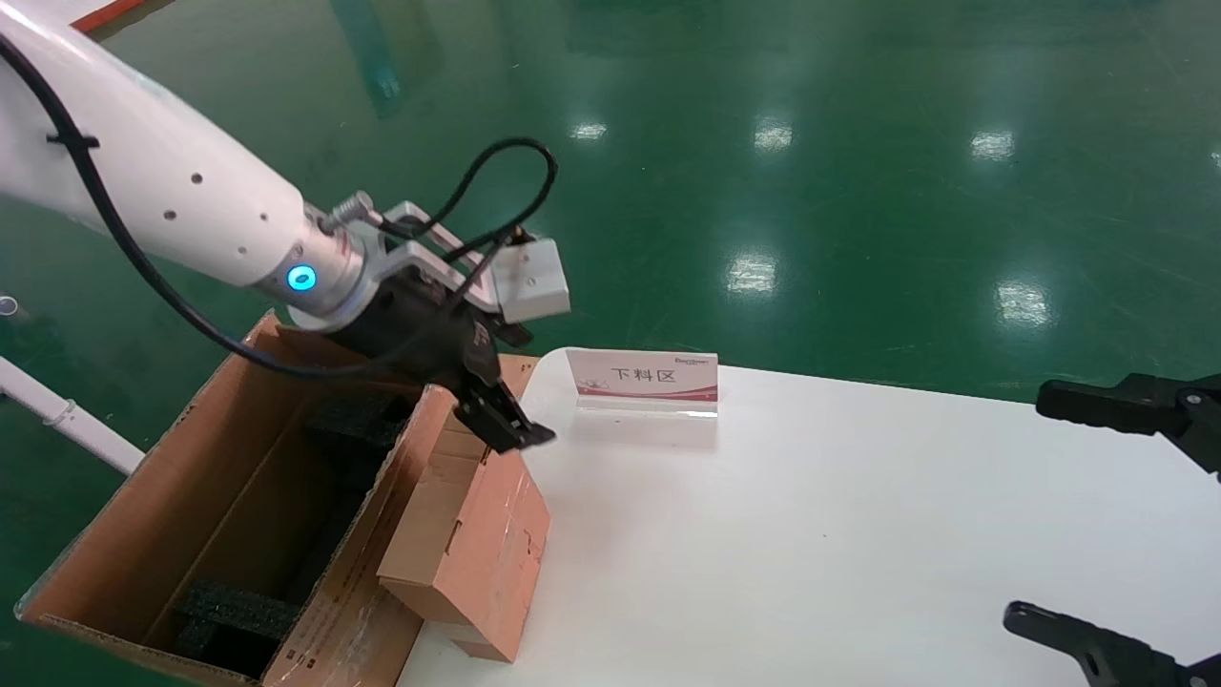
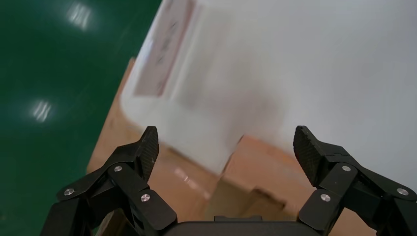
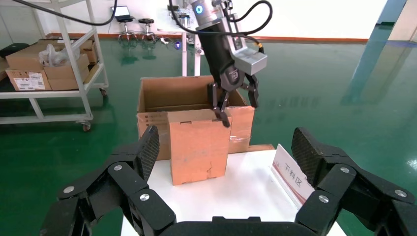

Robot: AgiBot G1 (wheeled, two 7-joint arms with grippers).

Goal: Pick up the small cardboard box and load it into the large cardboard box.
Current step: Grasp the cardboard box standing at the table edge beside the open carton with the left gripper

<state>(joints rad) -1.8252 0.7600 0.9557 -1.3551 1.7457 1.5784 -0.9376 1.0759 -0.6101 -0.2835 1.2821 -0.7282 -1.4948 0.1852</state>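
The small cardboard box [image 1: 477, 544] stands on edge at the white table's left edge, resting against the large cardboard box's flap. It also shows in the right wrist view [image 3: 196, 147] and the left wrist view [image 2: 268, 169]. The large cardboard box [image 1: 162, 477] stands open beside the table with black foam inserts [image 1: 234, 611] inside; the right wrist view shows it [image 3: 162, 93] behind the small one. My left gripper [image 1: 506, 429] is open just above the small box's top corner, gripping nothing; its jaws [image 2: 227, 147] stand wide apart. My right gripper [image 1: 1023, 504] is open and empty at the table's right.
A white-and-red sign card [image 1: 644, 380] stands at the table's far edge, right of the small box. The white table [image 1: 858, 534] is bordered by green floor. A metal shelf cart [image 3: 49, 64] with cartons stands far off behind the large box.
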